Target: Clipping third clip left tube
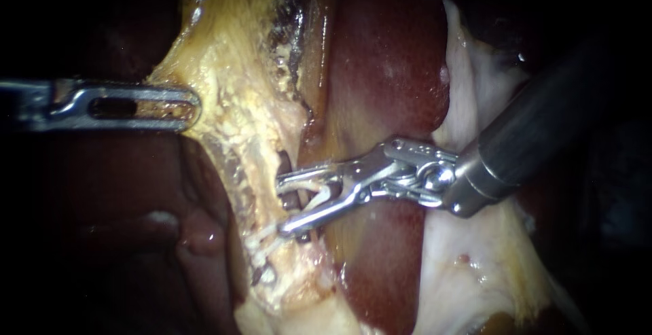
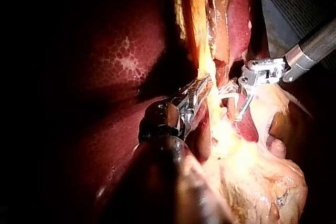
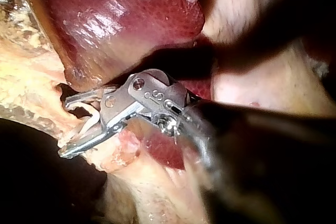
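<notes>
In the endoscope view the left instrument [image 1: 193, 107] came in level from the left. Its hand was closed on the edge of the yellow fatty tissue [image 1: 231, 97], a bit of which showed through the slot in the flat jaw. The left wrist view showed the same hold, the left instrument [image 2: 205, 85] clamped on a taut yellow band beside the dark red liver [image 2: 121, 61]. The right instrument [image 1: 280, 204] entered from the right, and its thick grey shaft crossed the pale whitish tissue [image 1: 475, 260]. Its hand carried a white clip [image 1: 319, 191] between its two jaws. The jaws stood wide apart, their tips only at the right edge of the tube [image 1: 291, 202], where it ran down through the yellow tissue just beside the liver [image 1: 387, 70]. A thin white band [image 1: 263, 238] lay across the tissue just beyond the lower jaw, though I could not tell for certain what it was. In the right wrist view the right instrument [image 3: 64, 127] reached under the glossy lobe of the liver [image 3: 121, 19]. There the white clip [image 3: 90, 124] curved in the gap between the spread jaws, against the ragged yellow tissue [image 3: 26, 77].
</notes>
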`<state>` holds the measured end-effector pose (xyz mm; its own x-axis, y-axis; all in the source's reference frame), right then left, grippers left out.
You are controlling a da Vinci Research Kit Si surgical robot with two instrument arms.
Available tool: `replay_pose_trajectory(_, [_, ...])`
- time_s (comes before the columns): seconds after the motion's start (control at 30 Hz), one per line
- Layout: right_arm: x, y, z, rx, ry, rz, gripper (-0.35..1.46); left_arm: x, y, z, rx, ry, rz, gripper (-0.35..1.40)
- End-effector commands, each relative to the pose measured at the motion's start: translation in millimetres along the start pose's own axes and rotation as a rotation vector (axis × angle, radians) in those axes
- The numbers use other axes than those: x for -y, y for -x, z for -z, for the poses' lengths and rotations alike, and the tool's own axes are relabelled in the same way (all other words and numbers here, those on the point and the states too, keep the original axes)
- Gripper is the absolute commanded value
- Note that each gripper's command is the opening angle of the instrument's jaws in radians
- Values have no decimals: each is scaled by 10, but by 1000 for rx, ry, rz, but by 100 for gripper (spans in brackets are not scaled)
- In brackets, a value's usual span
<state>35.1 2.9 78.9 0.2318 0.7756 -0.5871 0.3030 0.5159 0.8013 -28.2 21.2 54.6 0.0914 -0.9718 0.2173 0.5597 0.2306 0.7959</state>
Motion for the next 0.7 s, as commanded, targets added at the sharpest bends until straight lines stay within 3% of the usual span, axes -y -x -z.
replay_pose_trajectory(0.03, [1, 0, 0, -1, -5, 0, 58, 0, 0, 0, 0, 0, 0, -35])
replay_pose_trajectory(0.2, [7, 0, -2, -14, -52, 1, 58, 0, 0, 0, 0, 0, 0, -35])
replay_pose_trajectory(0.4, [25, -3, -2, -37, -130, -18, 56, 0, 0, 0, 0, 0, 0, -35])
replay_pose_trajectory(0.7, [43, -2, -14, -31, -194, -53, 55, -1, 0, 0, 0, 0, 0, -35])
